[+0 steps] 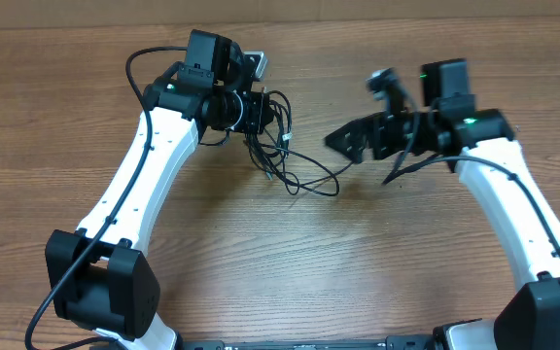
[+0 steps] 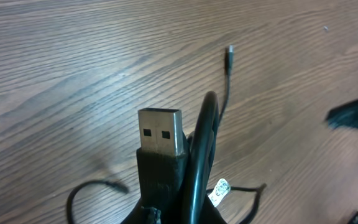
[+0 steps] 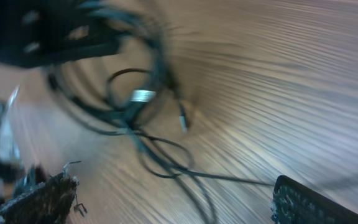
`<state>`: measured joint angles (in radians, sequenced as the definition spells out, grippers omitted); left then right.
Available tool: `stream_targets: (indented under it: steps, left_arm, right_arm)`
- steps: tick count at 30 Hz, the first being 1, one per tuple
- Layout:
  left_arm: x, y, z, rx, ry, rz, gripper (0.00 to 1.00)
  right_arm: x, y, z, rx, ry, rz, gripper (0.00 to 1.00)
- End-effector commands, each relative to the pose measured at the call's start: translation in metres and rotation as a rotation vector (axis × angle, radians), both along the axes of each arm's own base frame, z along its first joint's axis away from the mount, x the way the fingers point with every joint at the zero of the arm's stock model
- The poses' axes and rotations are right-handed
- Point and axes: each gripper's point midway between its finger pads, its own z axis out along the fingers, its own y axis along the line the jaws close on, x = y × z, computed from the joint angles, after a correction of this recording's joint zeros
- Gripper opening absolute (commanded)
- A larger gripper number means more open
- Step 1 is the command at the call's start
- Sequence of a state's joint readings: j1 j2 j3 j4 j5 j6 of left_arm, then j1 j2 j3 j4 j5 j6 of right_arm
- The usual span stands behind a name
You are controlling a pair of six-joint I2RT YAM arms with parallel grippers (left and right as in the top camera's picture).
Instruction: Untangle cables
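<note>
The cables (image 1: 278, 146) are thin black cords bunched in a tangle at the middle-left of the table, with loops trailing right toward (image 1: 333, 180). My left gripper (image 1: 261, 112) is shut on the cables at the tangle's top. In the left wrist view a black USB plug (image 2: 160, 134) and a cord loop (image 2: 205, 143) stand up between the jaws, and a small plug end (image 2: 230, 51) lies further off. My right gripper (image 1: 350, 142) is open and empty, just right of the trailing loops. The blurred right wrist view shows the cables (image 3: 143, 118) ahead of its open fingers (image 3: 173, 199).
The wooden table (image 1: 290, 262) spreads around the cables. A white tag (image 2: 219, 190) hangs on one cord. The left arm (image 1: 154, 165) and the right arm (image 1: 513, 204) reach in from the front corners. The table's far edge (image 1: 86, 21) runs along the top.
</note>
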<state>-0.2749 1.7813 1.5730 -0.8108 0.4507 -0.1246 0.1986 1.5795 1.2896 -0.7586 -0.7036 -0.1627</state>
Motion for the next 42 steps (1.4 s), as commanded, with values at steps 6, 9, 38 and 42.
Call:
stream_targets:
  steps: [6, 9, 38, 42]
  left_arm:
    - [-0.005, -0.011, 0.024, -0.087, -0.034, -0.061, 0.09]
    - [0.0, -0.003, 0.025, -0.108, -0.004, 0.001, 0.07]
    - [-0.007, 0.02, 0.037, -0.261, 0.104, 0.028, 0.17]
    - [-0.007, 0.023, 0.032, -0.233, 0.122, 0.064, 0.04]
  right_arm:
    - [-0.034, 0.052, -0.029, -0.026, 0.034, 0.208, 0.87]
    - [-0.038, 0.055, -0.04, -0.058, 0.058, 0.215, 0.83]
    - [0.033, -0.115, -0.033, -0.041, 0.298, -0.523, 0.05]
    - [0.033, -0.116, -0.034, -0.029, 0.335, -0.571, 0.14]
